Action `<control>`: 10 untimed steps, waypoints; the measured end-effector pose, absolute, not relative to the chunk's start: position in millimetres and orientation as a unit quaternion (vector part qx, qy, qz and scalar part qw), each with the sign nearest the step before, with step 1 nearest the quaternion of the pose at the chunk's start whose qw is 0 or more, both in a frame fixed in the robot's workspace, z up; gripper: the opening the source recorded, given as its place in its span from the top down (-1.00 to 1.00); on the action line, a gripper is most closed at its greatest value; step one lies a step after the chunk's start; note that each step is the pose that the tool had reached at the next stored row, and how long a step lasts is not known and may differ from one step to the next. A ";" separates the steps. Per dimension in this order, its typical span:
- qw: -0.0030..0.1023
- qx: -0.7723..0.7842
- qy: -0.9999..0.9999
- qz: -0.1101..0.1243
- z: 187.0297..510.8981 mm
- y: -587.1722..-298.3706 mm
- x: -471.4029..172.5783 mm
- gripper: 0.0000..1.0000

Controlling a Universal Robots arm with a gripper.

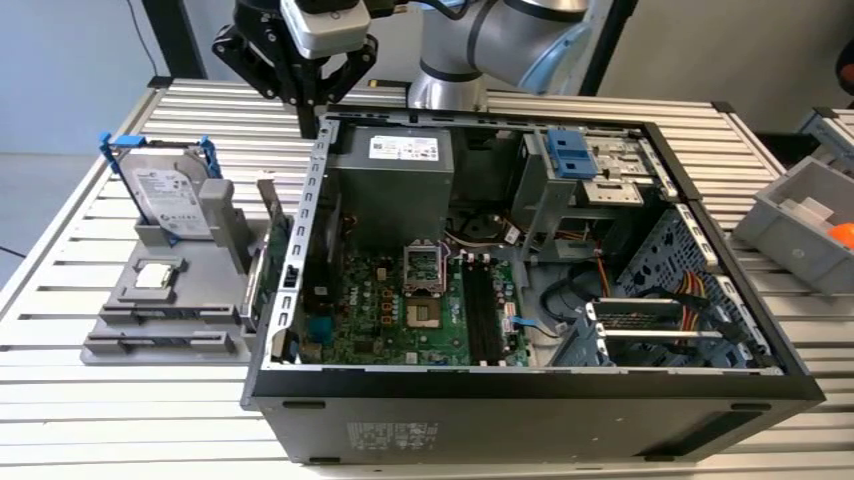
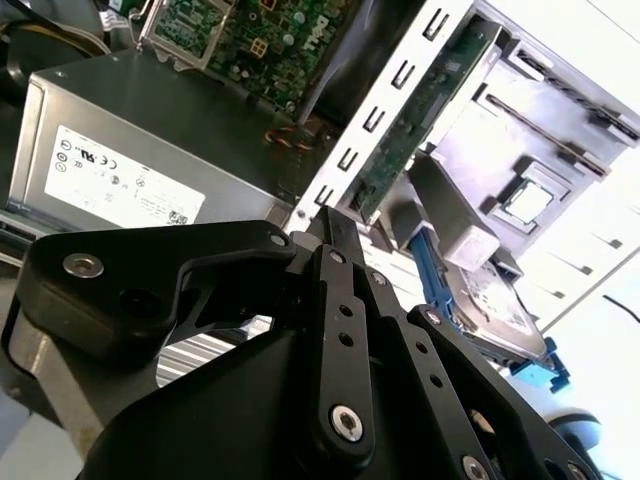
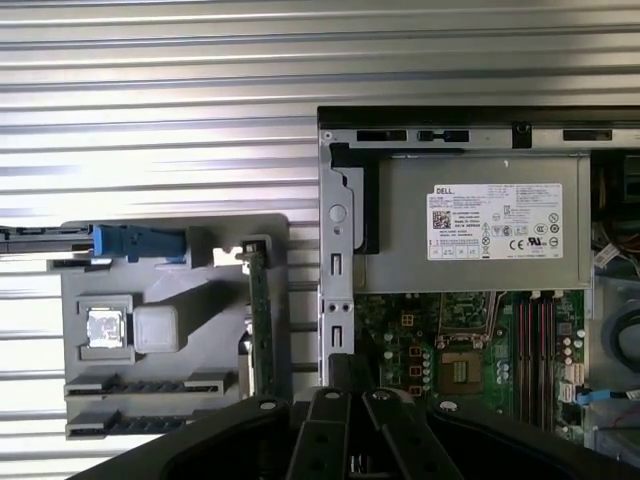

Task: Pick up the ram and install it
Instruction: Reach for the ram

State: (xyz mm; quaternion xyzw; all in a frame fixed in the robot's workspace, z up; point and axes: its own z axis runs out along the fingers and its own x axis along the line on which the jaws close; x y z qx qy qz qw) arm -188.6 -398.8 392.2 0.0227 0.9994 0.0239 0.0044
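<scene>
Claw [image 1: 311, 106] fingers pressed together, nothing seen between them, hanging above a corner of the open computer case [image 1: 534, 405] | ram [image 1: 471, 312] looks seated upright in a motherboard [image 1: 360, 322] slot, not certain | grey tray [image 1: 160, 342] on bench [image 1: 120, 425] holds hard drive [image 1: 171, 200], green card [image 1: 278, 268]

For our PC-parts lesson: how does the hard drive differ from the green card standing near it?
The hard drive is a thick silver box with blue rails; the green card is a thin board. The hard drive stands apart from the computer case; the green card stands right beside it. Both stand upright in the grey holder.
</scene>
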 end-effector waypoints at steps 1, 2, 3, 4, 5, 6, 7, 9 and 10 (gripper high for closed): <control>0.004 0.022 0.999 0.024 392.1 -398.8 -189.5 1.00; 0.004 0.022 0.999 0.024 392.1 -398.8 -190.5 1.00; 0.004 0.022 0.999 0.024 392.1 -398.8 -191.2 1.00; 0.004 0.022 0.999 0.024 392.1 -398.8 -192.0 1.00; 0.004 0.022 0.999 0.024 392.1 -398.8 -192.8 1.00; 0.004 0.021 0.999 0.024 392.0 -398.8 -193.5 1.00; 0.004 0.021 0.999 0.024 392.1 -398.8 -194.4 1.00; 0.004 0.021 0.999 0.024 392.0 -398.7 -195.7 1.00; 0.004 0.021 0.999 0.024 392.1 -398.8 -196.4 1.00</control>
